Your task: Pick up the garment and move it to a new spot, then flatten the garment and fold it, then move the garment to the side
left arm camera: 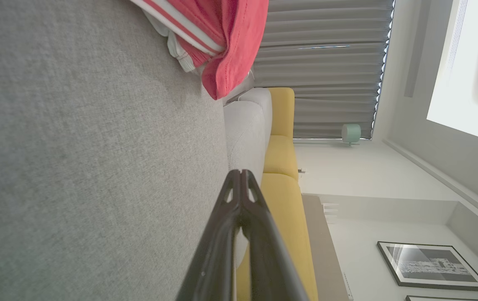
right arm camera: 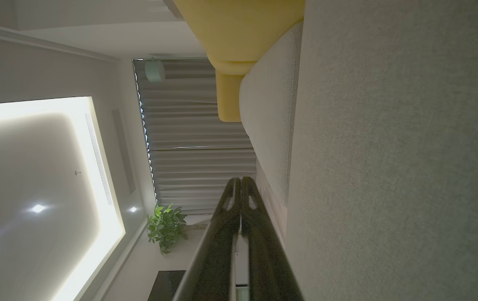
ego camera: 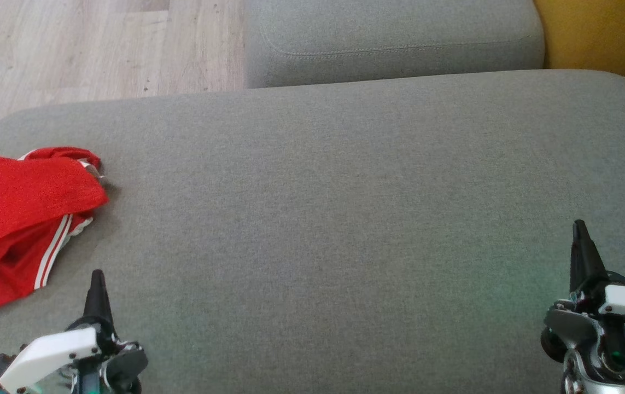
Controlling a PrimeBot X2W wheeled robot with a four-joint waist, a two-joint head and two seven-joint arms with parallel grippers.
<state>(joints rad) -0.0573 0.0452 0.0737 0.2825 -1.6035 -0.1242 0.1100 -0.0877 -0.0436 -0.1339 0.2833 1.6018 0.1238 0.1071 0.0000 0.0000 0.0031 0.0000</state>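
Nearest, the left claw (ego camera: pixel 97 276) sits at the near left with its fingers pressed together. The right claw (ego camera: pixel 579 225), at the near right, is likewise together. A red garment (ego camera: pixel 17 213) with white stripes lies crumpled at the left edge of the grey cushion (ego camera: pixel 345 219), just beyond the left claw, apart from it.

Grey fabric sofa cushion (ego camera: pixel 345 219), a crumpled red garment (ego camera: pixel 11 219) with white stripes at its left edge.
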